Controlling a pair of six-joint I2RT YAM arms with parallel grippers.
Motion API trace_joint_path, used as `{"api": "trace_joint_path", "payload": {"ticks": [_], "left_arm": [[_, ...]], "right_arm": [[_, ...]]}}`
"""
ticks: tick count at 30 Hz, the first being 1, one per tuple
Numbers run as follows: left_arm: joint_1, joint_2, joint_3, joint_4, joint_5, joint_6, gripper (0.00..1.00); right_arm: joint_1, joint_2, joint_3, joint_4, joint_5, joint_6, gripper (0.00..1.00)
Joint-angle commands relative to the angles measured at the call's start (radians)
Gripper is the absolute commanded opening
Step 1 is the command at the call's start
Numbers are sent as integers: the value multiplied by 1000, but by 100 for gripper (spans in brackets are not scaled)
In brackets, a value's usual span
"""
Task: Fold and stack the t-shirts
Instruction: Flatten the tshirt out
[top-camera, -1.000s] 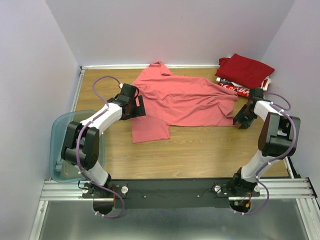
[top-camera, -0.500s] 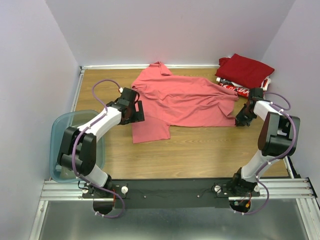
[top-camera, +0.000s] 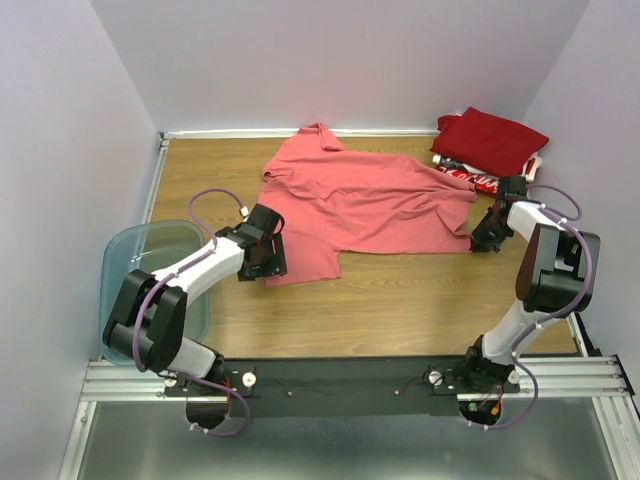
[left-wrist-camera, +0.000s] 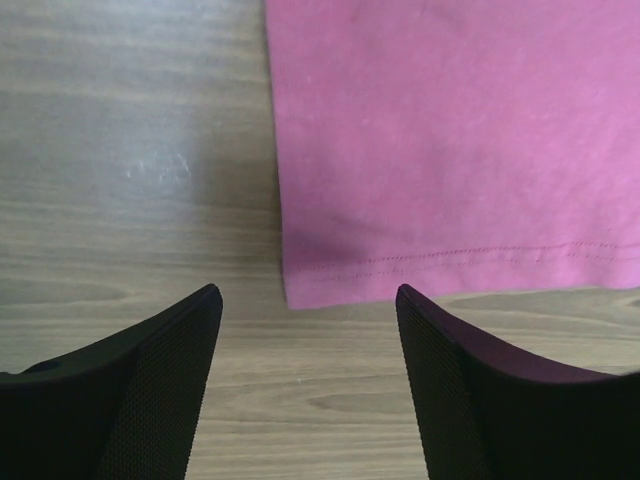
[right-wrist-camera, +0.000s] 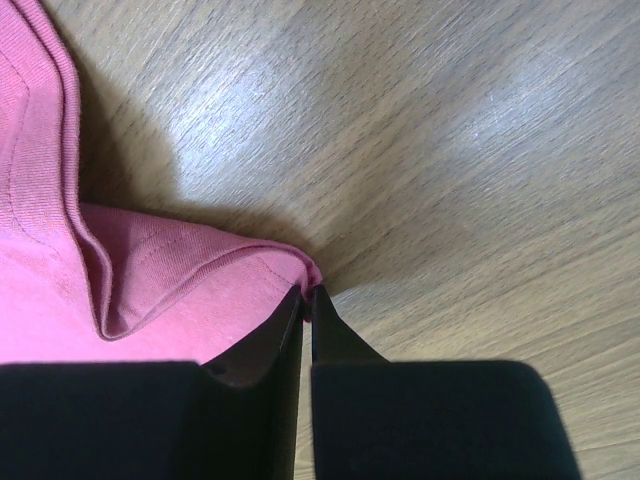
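Salmon-pink t-shirt (top-camera: 370, 205) lies spread at centre, unfolded; dark red t-shirt (top-camera: 495, 140) sits stacked on red printed t-shirt (top-camera: 468, 177), far right.
We log the left gripper (left-wrist-camera: 305, 296) apart over the pink hem corner and the right gripper (right-wrist-camera: 306, 296) pinched on the opposite corner; first fold pending.

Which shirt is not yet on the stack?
The salmon-pink shirt, spread open centrally; the dark red shirt lies on the printed shirt, far right.

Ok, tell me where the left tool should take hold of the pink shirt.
Probably grip the pink shirt at its stitched hem corner, coming in low from the near side. The cloth lies flat, and that free corner sits between the tips of the open left tool.
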Motion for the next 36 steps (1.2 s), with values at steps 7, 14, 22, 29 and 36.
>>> {"api": "trace_joint_path", "payload": {"ticks": [7, 14, 22, 29, 36], "left_arm": [[-2, -7, -41, 42, 28, -44, 68], [-2, 4, -59, 46, 15, -47, 55], [-2, 50, -61, 68, 18, -36, 53], [-2, 68, -79, 92, 18, -40, 41], [-2, 79, -102, 120, 55, -21, 0]], "right_arm": [[-9, 26, -15, 5, 13, -19, 12], [-9, 30, -15, 5, 11, -19, 11], [-9, 21, -21, 5, 13, -16, 11], [-9, 13, -23, 5, 19, -14, 11], [-9, -3, -26, 3, 21, -13, 7]]}}
